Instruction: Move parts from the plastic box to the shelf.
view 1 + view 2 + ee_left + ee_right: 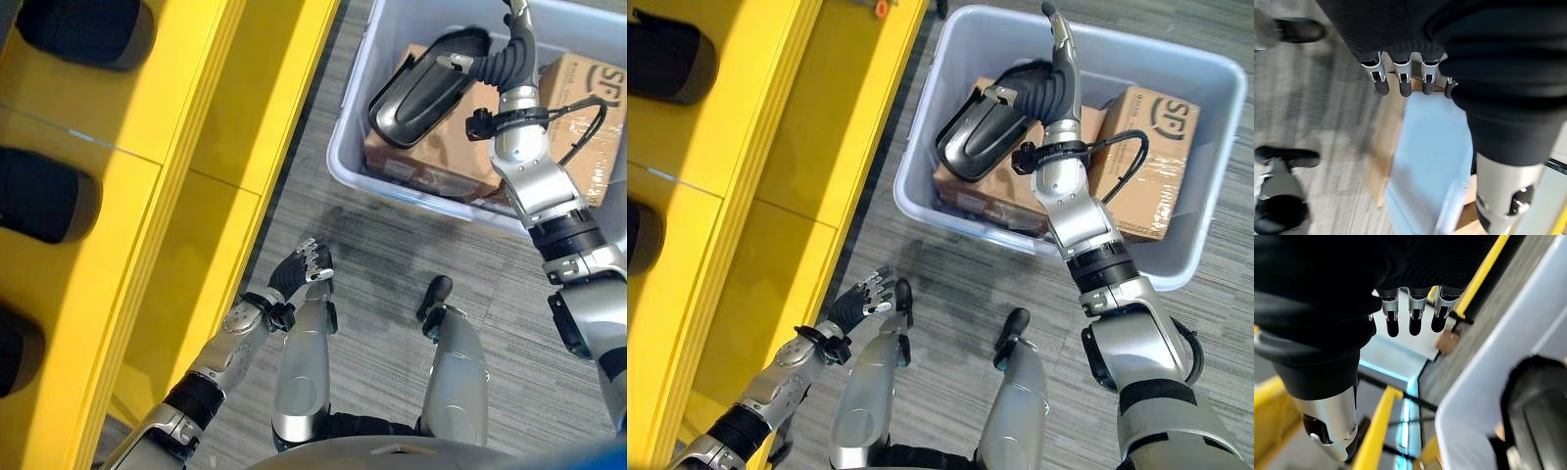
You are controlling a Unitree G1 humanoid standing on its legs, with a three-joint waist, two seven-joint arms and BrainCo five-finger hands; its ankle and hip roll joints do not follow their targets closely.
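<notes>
A pale blue-grey plastic box (pixel 921 166) stands on the carpet to the right of the yellow shelf (pixel 196 147). Inside it a black curved part (pixel 985 127) lies tilted on a brown carton (pixel 989 191). My right hand (pixel 1058 69) reaches into the box just beside and above the black part, fingers straight and holding nothing. In the right wrist view the fingers (pixel 1414 316) point past the box's rim (pixel 1484 382), with the black part (pixel 1535 401) off to one side. My left hand (pixel 304 266) hangs low over the floor by the shelf's edge, relaxed and empty.
Dark rounded parts (pixel 83 29) (pixel 44 196) sit in the shelf's compartments at the left. A second cardboard carton (pixel 1146 147) fills the box's right half. Grey carpet (pixel 392 245) lies between shelf and box.
</notes>
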